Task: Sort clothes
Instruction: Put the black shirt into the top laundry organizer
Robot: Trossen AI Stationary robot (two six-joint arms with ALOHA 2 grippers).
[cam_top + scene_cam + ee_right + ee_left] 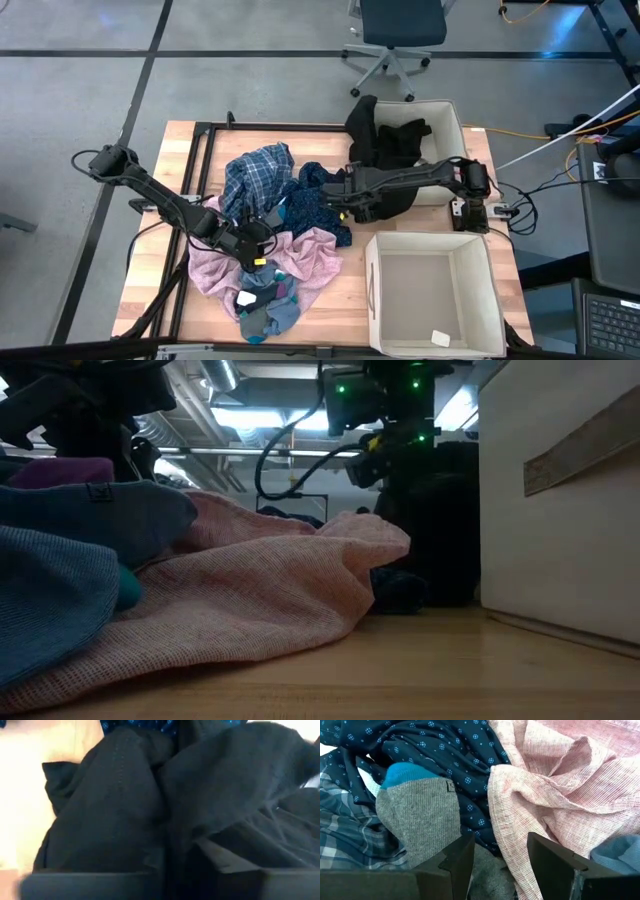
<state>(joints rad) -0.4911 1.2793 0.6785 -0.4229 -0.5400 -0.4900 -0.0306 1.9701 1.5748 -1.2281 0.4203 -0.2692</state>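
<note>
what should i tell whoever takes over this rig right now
Left pincer: open, hovering low over the pile by a grey sock, holding nothing.
Right pincer: down at black fabric beside the far bin; its grip cannot be confirmed.
Done: black clothes lie in and over the far bin.
Left: blue plaid, navy dotted, pink and grey-teal pieces are piled on the table. The near bin holds only a small white item.

Grey tiled floor (250, 90), office chair (398, 30), perhaps ceiling ducts (215, 380)
</note>
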